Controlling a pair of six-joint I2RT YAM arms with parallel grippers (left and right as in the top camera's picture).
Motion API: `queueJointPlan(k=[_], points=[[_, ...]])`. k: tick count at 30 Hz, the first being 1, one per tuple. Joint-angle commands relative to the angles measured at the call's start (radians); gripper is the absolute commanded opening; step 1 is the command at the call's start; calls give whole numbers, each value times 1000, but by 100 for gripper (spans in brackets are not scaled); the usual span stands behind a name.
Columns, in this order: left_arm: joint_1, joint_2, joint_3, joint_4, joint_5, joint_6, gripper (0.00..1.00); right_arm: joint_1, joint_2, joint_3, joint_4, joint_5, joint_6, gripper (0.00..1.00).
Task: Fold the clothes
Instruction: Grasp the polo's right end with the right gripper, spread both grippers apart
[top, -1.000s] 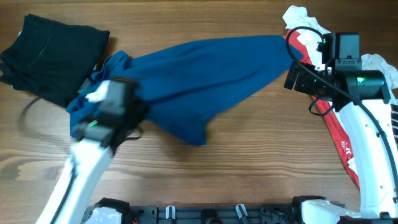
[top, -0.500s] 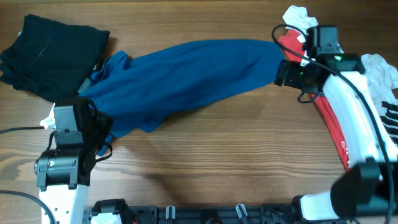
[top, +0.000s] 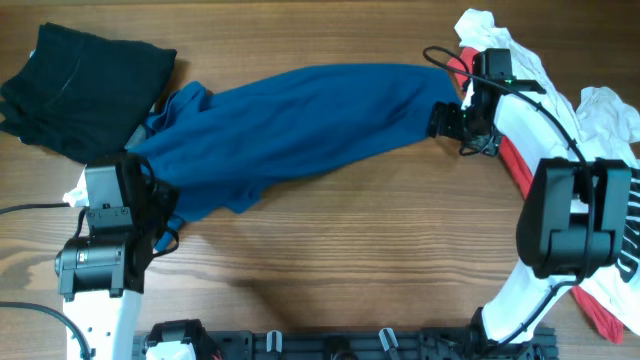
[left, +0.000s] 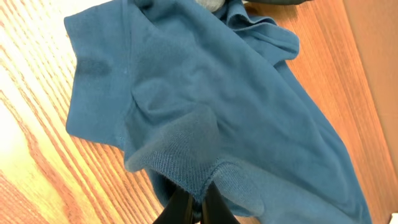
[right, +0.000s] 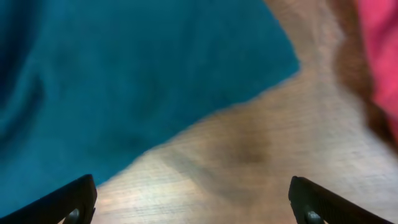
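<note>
Blue polo shirt (top: 300, 125) lies stretched across the worktop (top: 350, 255), a ribbed edge pinched in the closed left end effector (left: 191, 206), apparently anchoring it, while the right end effector (top: 438, 121), wide open and empty, hovers at the opposite end, seemingly poised to grasp

Deep-blue short-sleeved polo shirt (top: 300, 125): unfolded, rumpled, pulled into a long diagonal band, low left to high right. My left gripper (left: 193, 208) pinches a ribbed knit edge at its left end; the right end lies flat and free. Red cloth T-shirt (right: 380, 37): crumpled strip just past the polo's right end. White cloth T-shirt (top: 478, 24): bunched at top right, touching the red. Black folded garment (top: 85, 85): top left, butting the polo's sleeve.
</note>
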Motion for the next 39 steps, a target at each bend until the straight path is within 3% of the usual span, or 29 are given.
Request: queueJointPlan(k=[1,10,19,22,24,31,35,39], points=[[9,0,8,2,-37,20,4,1,24,2,37,-51,32,100],[9,0,8,-6,-37,20,4,1,88,-19,133,-47,176,99],[9,0,8,-10,-37,20,4,1,118,-19,253,-61,201,94],[9,0,8,-10,-37,20,4,1,118,-19,275,-61,233,85],[9,0,8,-10,-37,20,4,1,118,-19,281,-59,251,73],[9,0,8,-10,-56,20,4,0,113,-19,250,-58,250,13],[9,0,9,4,-55,29,4,-3,64,-19,201,-45,246,4],[9,0,30,52,-2,145,4,-7,-59,-19,145,5,221,4]])
